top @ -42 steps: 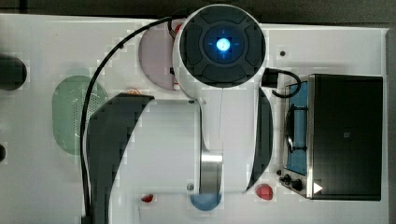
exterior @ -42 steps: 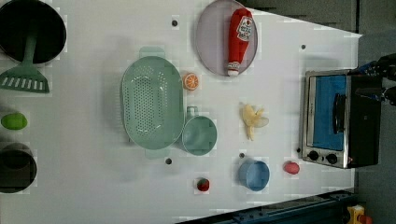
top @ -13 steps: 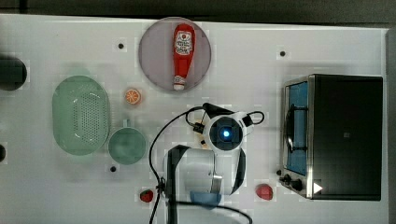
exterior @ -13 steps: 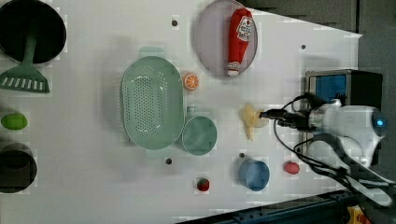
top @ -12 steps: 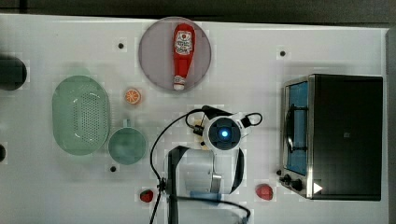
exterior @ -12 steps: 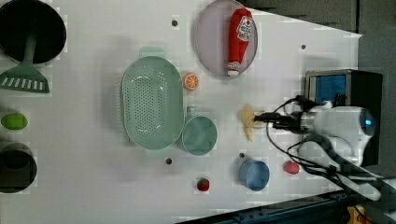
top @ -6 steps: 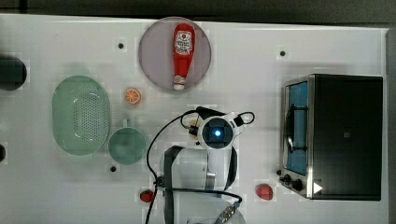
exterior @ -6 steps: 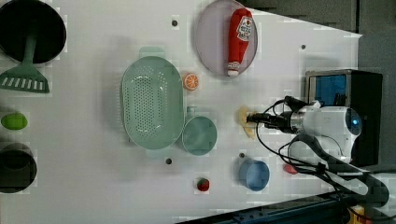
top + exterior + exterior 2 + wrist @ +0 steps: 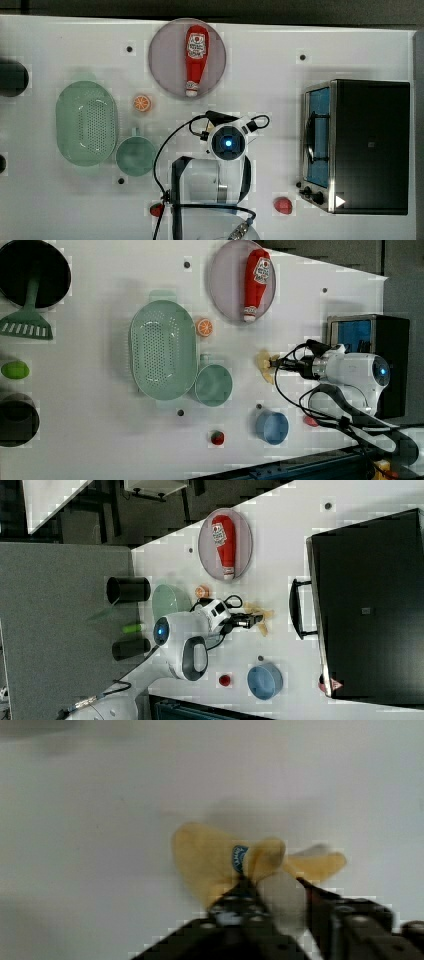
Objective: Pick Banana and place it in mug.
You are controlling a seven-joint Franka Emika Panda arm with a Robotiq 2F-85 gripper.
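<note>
The black two-fingered gripper (image 9: 274, 892) pinched the pale-yellow toy banana (image 9: 215, 862) on the white table (image 9: 100, 440), centre-right in the left view, with the mint-green mug (image 9: 213, 385) and blue round cup (image 9: 272, 427) nearby.

A ketchup bottle (image 9: 195, 55) lies on a round plate (image 9: 162, 60) near the tabletop's (image 9: 75, 45) far edge; a green colander (image 9: 86, 123), orange slice (image 9: 142, 103), strawberry (image 9: 156, 209) and toaster oven (image 9: 357, 145) sit elsewhere.

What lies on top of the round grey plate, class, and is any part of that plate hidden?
A red ketchup bottle lies lengthwise on the grey plate, cap toward the table's middle. The bottle covers the strip of plate beneath it.
</note>
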